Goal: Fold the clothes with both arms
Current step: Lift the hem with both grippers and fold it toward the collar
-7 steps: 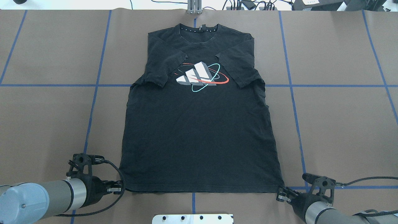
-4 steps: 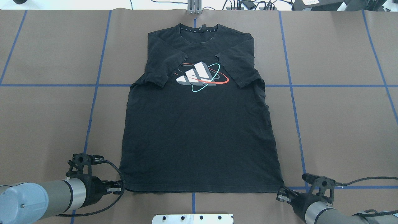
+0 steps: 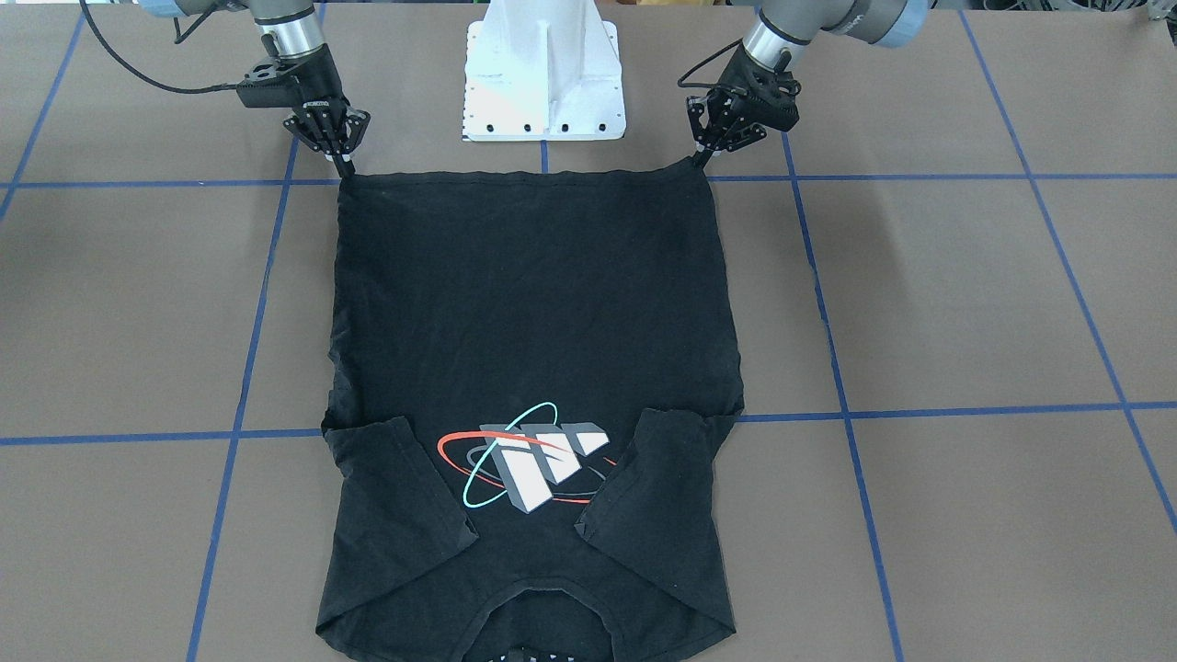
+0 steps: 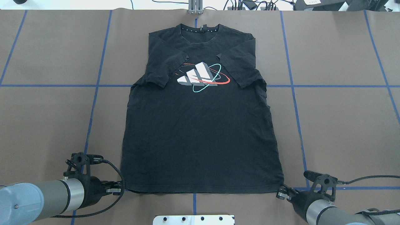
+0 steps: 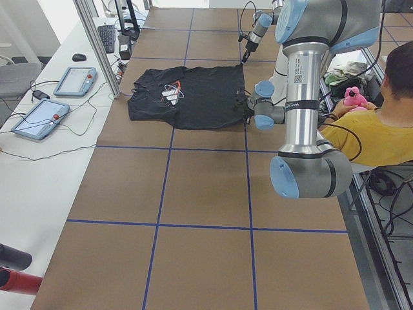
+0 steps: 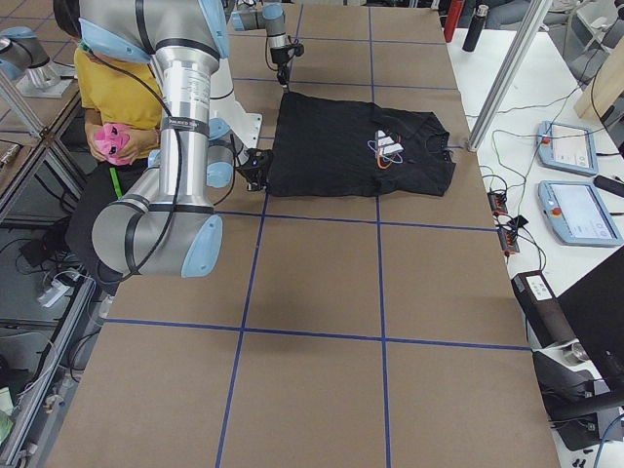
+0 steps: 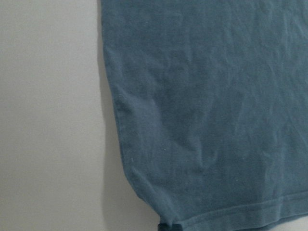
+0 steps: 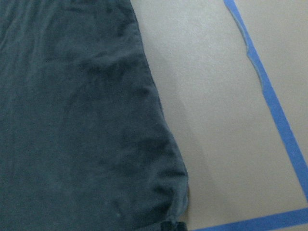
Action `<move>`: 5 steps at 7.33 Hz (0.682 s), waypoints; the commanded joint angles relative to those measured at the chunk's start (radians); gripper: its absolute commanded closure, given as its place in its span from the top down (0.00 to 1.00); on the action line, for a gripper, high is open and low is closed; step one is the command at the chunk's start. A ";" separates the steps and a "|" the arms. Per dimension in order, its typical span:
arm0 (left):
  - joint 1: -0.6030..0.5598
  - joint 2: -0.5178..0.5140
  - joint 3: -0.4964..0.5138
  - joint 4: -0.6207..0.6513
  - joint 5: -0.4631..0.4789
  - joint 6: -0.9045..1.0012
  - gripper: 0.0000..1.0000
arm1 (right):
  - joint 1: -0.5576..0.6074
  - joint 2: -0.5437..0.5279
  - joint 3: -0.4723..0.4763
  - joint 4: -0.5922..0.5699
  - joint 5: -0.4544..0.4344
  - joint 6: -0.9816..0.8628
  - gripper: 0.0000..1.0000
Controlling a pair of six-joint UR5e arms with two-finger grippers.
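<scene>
Black T-shirt (image 4: 200, 134) (sleeves inward), hem corners pinched by left gripper (image 4: 119, 189), right gripper (image 4: 280, 195)

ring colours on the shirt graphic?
One red ring, one cyan ring, looping white-grey blocks on the black T-shirt. Overhead view shows it best.

overhead view looks forward and down from behind the pedestal base (image 4: 193, 219); front view faces it steeply from across the worktop (image 3: 965, 276). side views look along from each end. wrist cameras sit close over the t-shirt's (image 4: 200, 131) near hem corners, which all share.
</scene>
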 commanded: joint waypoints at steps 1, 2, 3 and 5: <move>-0.009 0.026 -0.212 0.189 -0.127 0.031 0.00 | 0.011 -0.047 0.162 -0.041 0.060 0.003 0.00; -0.018 0.026 -0.318 0.301 -0.192 0.055 0.00 | 0.011 -0.109 0.246 -0.046 0.127 0.002 0.00; -0.023 0.029 -0.389 0.345 -0.240 0.057 0.00 | -0.003 -0.172 0.338 -0.051 0.199 0.002 0.00; 0.029 0.038 -0.451 0.368 -0.262 0.055 0.00 | -0.132 -0.196 0.466 -0.122 0.214 -0.001 0.00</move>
